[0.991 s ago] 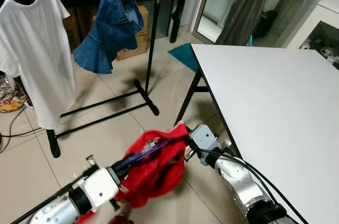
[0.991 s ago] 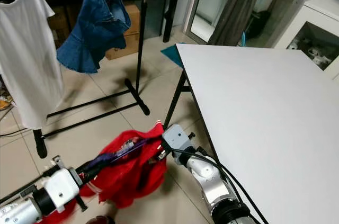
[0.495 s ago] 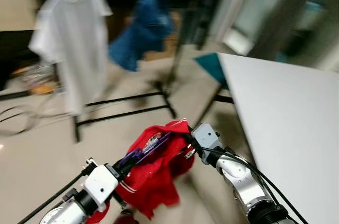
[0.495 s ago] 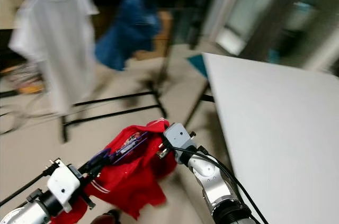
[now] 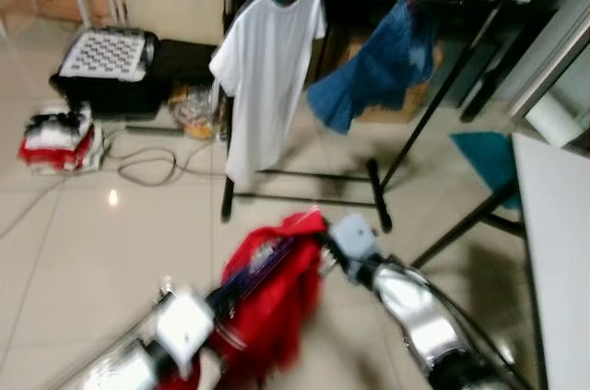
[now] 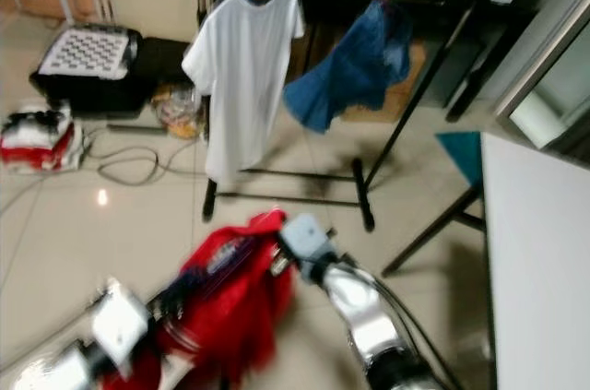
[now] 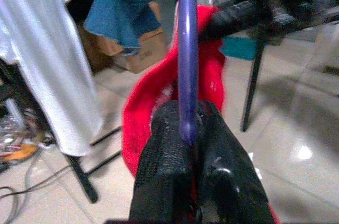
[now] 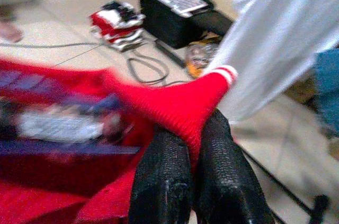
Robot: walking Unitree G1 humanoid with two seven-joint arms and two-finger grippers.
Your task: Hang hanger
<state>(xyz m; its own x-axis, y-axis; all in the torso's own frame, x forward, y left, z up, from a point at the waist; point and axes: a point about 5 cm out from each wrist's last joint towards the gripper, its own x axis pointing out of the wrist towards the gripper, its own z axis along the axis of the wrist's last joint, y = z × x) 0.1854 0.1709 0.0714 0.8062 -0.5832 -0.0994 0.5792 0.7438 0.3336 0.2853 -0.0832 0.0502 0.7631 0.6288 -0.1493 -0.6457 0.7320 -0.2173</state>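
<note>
Clothes rack stood ahead on the tiled floor, carrying a white T-shirt and a denim garment. A white table stood right of the rack. In front of the rack, the red garment hung on a purple hanger. Left gripper was clamped on the hanger's bar. Right gripper pinched the garment's red sleeve cuff.
</note>
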